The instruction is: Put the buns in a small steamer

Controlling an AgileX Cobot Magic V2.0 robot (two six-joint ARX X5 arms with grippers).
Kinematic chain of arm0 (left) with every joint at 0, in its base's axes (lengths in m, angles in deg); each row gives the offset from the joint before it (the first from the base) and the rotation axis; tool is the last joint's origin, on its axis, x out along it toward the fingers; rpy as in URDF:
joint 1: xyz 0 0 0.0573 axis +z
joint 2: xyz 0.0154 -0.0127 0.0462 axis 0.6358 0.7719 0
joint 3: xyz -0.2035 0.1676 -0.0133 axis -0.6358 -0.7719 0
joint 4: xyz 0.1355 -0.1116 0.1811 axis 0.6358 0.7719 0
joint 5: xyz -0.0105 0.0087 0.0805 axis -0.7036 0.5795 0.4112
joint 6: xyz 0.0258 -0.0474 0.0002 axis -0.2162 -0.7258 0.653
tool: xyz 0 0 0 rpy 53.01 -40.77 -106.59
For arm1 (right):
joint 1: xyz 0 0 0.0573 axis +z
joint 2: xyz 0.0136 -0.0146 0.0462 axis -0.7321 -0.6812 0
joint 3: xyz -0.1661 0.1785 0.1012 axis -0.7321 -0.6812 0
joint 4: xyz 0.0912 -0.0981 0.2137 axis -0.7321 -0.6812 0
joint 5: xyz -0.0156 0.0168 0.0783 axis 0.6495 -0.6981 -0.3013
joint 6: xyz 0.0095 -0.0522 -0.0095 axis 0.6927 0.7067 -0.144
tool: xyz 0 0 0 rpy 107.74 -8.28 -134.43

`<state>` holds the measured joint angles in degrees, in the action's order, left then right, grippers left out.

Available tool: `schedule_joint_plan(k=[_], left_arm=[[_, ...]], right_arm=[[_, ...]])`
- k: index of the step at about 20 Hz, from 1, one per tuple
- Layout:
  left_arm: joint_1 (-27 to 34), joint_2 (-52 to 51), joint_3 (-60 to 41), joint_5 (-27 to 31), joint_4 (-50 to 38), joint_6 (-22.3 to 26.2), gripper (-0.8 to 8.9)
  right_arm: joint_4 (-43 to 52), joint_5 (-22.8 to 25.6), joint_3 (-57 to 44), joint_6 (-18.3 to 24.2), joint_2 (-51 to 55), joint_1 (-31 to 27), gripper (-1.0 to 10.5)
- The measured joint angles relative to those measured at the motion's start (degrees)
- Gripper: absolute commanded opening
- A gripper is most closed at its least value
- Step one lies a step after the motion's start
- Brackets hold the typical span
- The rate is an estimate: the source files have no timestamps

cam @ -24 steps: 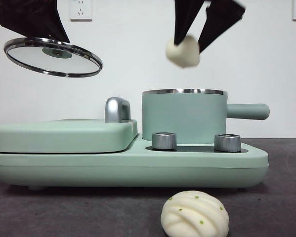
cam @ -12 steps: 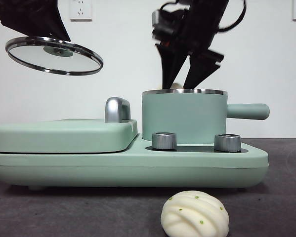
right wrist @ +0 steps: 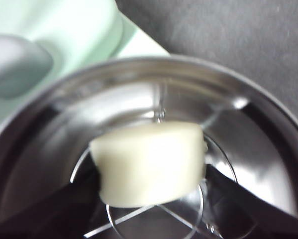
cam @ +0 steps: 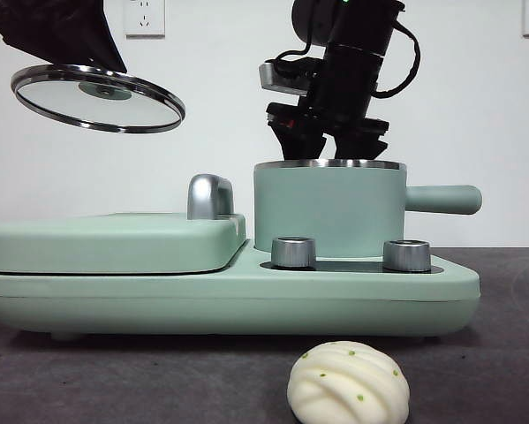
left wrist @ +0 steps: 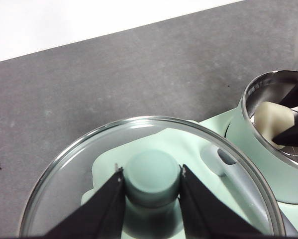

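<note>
- My right gripper point(right wrist: 151, 186) is down inside the small steamer point(cam: 330, 212), releasing the smooth bun point(right wrist: 149, 164).
- My left gripper point(left wrist: 151, 186) grips the glass lid point(cam: 98, 97) by its knob, high beside the steamer.
- Pleated bun point(cam: 348, 384) sits on the desk point(cam: 114, 380), in front of the steamer.

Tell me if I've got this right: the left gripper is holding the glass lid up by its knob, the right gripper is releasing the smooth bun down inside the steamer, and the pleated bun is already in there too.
Not quite. The pleated bun is not in the steamer; the front view shows it lying on the table in front of the appliance. The rest holds: the left gripper grips the glass lid by its knob, and the right gripper is releasing the smooth bun inside the steamer.
</note>
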<state>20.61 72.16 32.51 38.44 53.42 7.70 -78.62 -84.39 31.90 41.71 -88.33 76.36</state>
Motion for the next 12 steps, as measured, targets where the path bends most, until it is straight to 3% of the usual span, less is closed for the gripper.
schedule_joint_plan(k=[6,10,12], left_arm=[[0.0,0.0,0.0,0.0,0.02,0.0,0.11],[0.0,0.0,0.0,-0.02,0.09,0.0,0.11],[0.0,0.0,0.0,-0.02,0.11,0.0,0.11]], right_arm=[[-6.88,-0.31,7.26,-0.04,0.61,-0.09,4.0],[-4.83,-8.72,7.67,-0.57,6.49,0.17,4.0],[-0.11,-8.35,5.44,-1.01,10.4,1.49,3.9]])
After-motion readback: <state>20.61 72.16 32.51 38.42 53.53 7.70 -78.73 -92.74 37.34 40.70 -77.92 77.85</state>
